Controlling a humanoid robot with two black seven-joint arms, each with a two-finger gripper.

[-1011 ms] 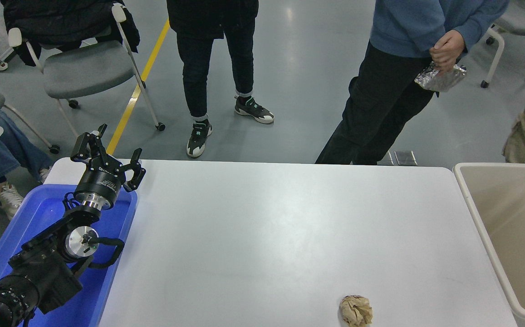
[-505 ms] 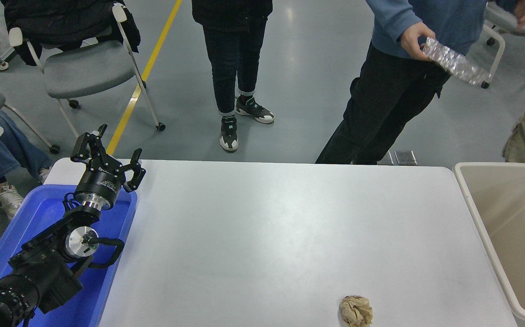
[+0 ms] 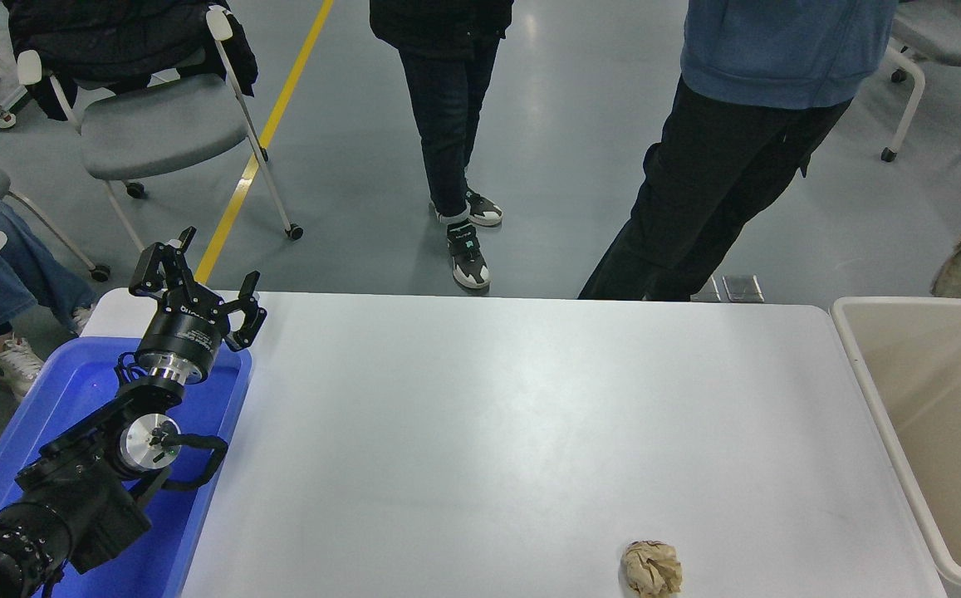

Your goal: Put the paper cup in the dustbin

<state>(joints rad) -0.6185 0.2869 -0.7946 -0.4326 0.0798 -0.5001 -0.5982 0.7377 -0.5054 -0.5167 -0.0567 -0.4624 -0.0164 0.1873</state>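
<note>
The paper cup is out of view; no white cup shows on the table. The dustbin (image 3: 862, 365), a large beige-cream bin with a thick rim, stands at the table's right end. My left gripper (image 3: 206, 278) is parked at the lower left over the blue tray, its fingers spread open and empty. My right arm and gripper are out of view.
A crumpled brown paper ball (image 3: 651, 568) lies near the table's front edge, right of centre. A blue plastic tray (image 3: 73, 390) sits at the left under the parked arm. Two people (image 3: 729, 158) stand at the far side; a grey chair (image 3: 156, 124) is at the back left.
The person in blue has raised the hand with the shiny foil item out of view. The other person has stepped to the right. My left arm has not moved.
</note>
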